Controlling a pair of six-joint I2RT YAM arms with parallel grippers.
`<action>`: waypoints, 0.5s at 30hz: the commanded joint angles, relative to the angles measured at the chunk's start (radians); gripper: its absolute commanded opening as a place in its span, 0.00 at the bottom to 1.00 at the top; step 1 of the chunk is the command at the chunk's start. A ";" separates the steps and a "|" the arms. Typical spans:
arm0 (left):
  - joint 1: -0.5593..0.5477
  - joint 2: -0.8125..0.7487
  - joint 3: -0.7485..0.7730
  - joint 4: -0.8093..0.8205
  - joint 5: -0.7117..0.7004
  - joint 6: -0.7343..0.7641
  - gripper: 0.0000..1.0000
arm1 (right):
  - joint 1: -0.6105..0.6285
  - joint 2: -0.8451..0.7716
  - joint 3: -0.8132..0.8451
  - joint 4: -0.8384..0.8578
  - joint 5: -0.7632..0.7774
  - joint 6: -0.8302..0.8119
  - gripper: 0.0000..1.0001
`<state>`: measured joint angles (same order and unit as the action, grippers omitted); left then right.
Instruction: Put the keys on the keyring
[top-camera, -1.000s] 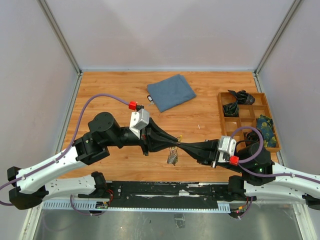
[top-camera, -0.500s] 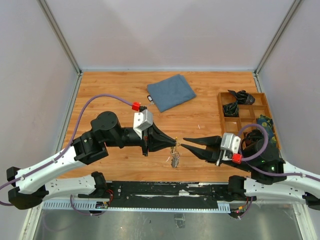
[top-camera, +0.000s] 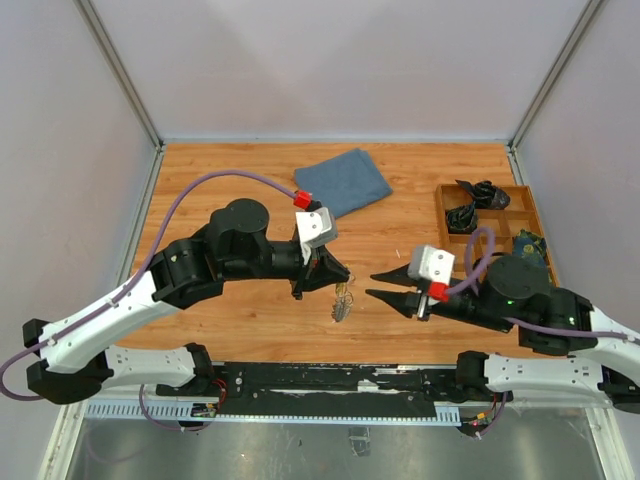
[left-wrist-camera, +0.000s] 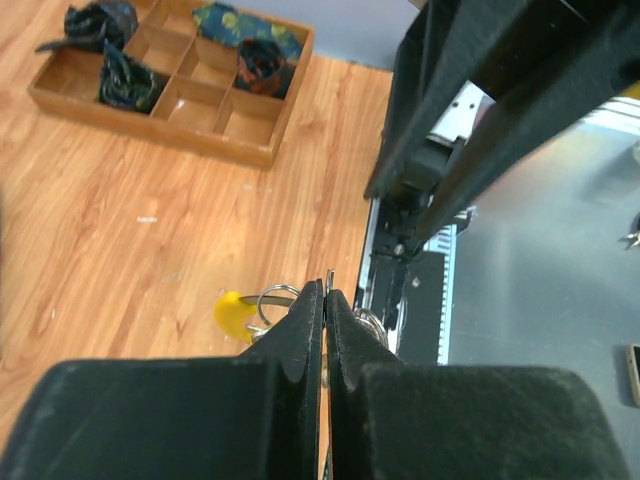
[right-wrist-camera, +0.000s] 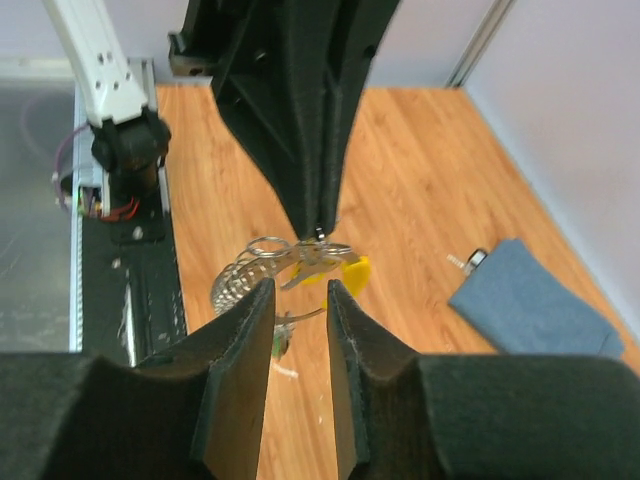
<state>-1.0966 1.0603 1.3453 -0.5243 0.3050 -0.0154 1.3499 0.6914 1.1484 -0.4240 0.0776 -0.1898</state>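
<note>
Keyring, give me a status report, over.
Left gripper shut on keyring, keys hanging with it, yellow-headed key included. Right gripper open, facing the bunch, apart from it. Nothing between them.

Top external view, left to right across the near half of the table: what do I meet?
Left claw, shut on the keyring hanging under it → open right claw → wooden compartment tray. The blue cloth is left out because it lies in the far half.

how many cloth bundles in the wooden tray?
4 in the tray: two black bundles at one end, a blue-yellow one and a dark patterned one toward the other. Tray is cropped, more possible.
</note>
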 joint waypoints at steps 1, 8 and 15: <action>-0.008 0.029 0.063 -0.122 -0.023 0.047 0.01 | -0.012 0.054 0.040 -0.149 -0.076 0.063 0.29; -0.009 0.028 0.068 -0.132 0.002 0.058 0.00 | -0.264 0.119 0.060 -0.157 -0.448 0.174 0.31; -0.008 0.034 0.077 -0.145 0.028 0.071 0.01 | -0.349 0.138 0.031 -0.083 -0.581 0.216 0.27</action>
<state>-1.0966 1.0996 1.3746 -0.6827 0.2966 0.0311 1.0279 0.8219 1.1687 -0.5510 -0.3698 -0.0257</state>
